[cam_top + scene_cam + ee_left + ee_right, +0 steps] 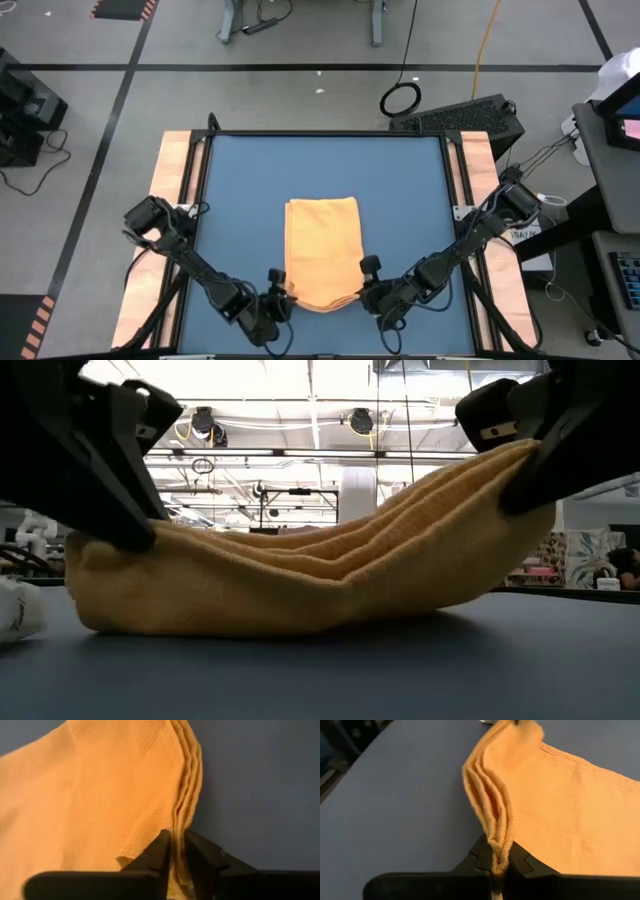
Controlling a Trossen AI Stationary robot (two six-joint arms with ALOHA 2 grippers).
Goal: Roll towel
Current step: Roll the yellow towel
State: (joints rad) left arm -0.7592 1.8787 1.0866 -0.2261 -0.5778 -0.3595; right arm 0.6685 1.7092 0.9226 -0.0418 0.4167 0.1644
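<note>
The towel (322, 250), orange-yellow and folded into a long stack of several layers, lies in the middle of the blue table top. Its far part rests flat. Its near edge is raised at both corners and sags between them (300, 595) down to the table. My left gripper (285, 297) is slightly open around the near-left corner and my right gripper (362, 288) is shut on the near-right corner. In the low view the right-hand end (500, 470) is higher than the left-hand end (110, 560). My left gripper has the stacked layer edges at the towel's near-left corner (181, 827) between its two fingers. The fingers slant down from the near left. The corner is raised a little and the cloth runs slack away from the fingers. My right gripper pinches several layers at the near-right corner (499, 851) between its two fingers, which slant down from the near right. The layers fan apart just beyond the fingertips. This corner is lifted clear of the table, and the cloth slopes down from it.
Bare blue table top (240, 200) lies to the left, right and far side of the towel, framed by wooden side strips (172, 170). A black case (470, 112) and cables sit on the floor beyond the far edge.
</note>
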